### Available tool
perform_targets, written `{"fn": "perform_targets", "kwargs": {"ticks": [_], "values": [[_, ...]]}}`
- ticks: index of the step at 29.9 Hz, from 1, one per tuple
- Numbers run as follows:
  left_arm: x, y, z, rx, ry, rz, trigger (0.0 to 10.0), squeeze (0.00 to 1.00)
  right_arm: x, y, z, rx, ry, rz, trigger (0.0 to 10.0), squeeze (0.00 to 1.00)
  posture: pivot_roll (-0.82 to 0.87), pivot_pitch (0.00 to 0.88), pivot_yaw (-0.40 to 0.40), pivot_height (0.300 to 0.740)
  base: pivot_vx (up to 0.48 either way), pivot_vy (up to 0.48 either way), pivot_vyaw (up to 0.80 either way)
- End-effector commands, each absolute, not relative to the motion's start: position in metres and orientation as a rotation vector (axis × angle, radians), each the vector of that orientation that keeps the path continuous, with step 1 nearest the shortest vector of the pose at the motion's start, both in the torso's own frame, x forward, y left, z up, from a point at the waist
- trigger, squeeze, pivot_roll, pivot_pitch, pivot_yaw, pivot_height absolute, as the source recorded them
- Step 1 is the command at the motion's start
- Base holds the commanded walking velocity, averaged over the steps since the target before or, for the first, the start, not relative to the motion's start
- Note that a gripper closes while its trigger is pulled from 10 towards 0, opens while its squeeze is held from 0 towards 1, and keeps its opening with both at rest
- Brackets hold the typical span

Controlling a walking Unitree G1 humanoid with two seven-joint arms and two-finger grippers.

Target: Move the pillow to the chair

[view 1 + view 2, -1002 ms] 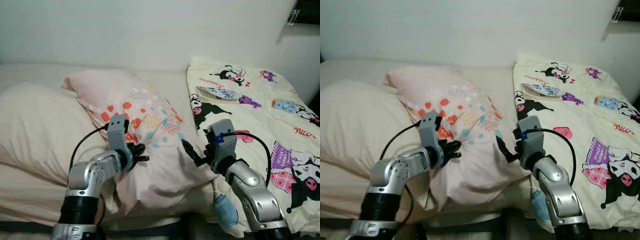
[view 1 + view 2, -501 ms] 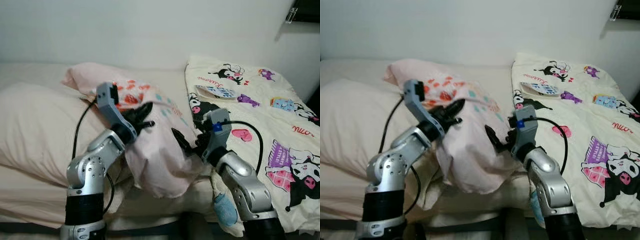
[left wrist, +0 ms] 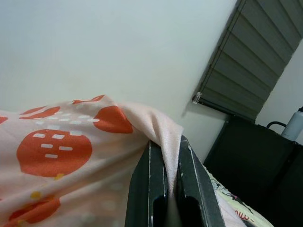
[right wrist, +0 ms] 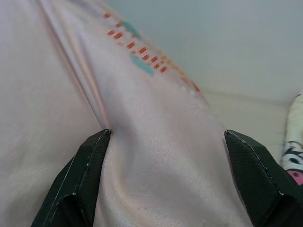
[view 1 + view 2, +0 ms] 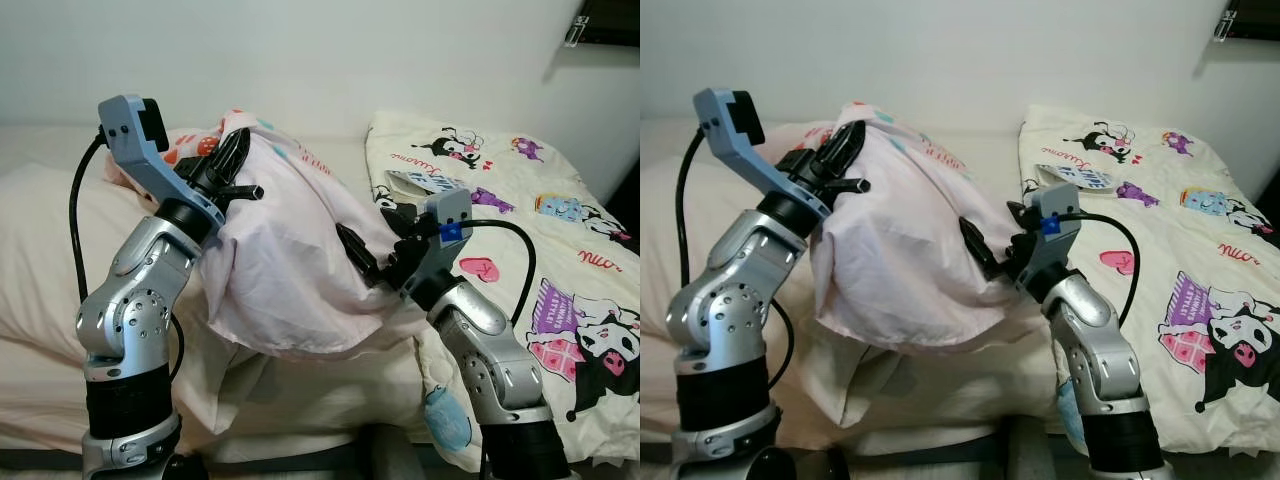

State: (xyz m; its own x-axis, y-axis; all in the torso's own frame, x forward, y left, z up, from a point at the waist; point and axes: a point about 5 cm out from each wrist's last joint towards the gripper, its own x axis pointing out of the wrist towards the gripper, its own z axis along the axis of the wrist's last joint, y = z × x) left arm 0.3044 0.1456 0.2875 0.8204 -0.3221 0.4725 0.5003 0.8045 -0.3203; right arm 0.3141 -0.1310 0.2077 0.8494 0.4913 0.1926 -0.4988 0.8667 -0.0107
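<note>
From the head camera I see the pink pillow lifted up above the bed, between my two arms. It has orange and teal dots and sags in soft folds. My left gripper pinches its top edge. My right gripper presses into its side.

In the left wrist view, the fingers are squeezed on a fold of the pillow cloth.

In the right wrist view, the fingers are spread wide with the pillow bulging between them.
</note>
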Motion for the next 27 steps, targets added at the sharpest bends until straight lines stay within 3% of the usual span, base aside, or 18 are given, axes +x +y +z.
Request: {"fn": "perform_targets", "kwargs": {"ticks": [1,10,22,27], "values": [[0.289,0.145,0.315,-0.429,-0.587,-0.502,10.0,0.0,0.316,-0.133,0.208,0.036,-0.19,0.502,10.0,0.0,-0.08,0.0,-0.076,0.576,0.0,0.0,0.0],[0.286,0.162,0.297,-0.336,-0.54,-0.396,10.0,0.0,0.316,-0.131,0.215,0.019,-0.229,0.511,10.0,0.0,-0.07,0.0,-0.068,0.611,0.0,0.0,0.0],[0.28,0.166,0.296,-0.369,-0.54,-0.363,10.0,0.0,0.315,-0.126,0.218,0.023,-0.245,0.539,10.0,0.0,-0.06,0.0,-0.077,0.651,0.0,0.0,0.0],[0.283,0.164,0.293,-0.349,-0.497,-0.365,10.0,0.0,0.315,-0.126,0.218,0.023,-0.248,0.541,10.0,0.0,-0.06,0.0,-0.076,0.666,-0.447,0.0,0.0]]}}
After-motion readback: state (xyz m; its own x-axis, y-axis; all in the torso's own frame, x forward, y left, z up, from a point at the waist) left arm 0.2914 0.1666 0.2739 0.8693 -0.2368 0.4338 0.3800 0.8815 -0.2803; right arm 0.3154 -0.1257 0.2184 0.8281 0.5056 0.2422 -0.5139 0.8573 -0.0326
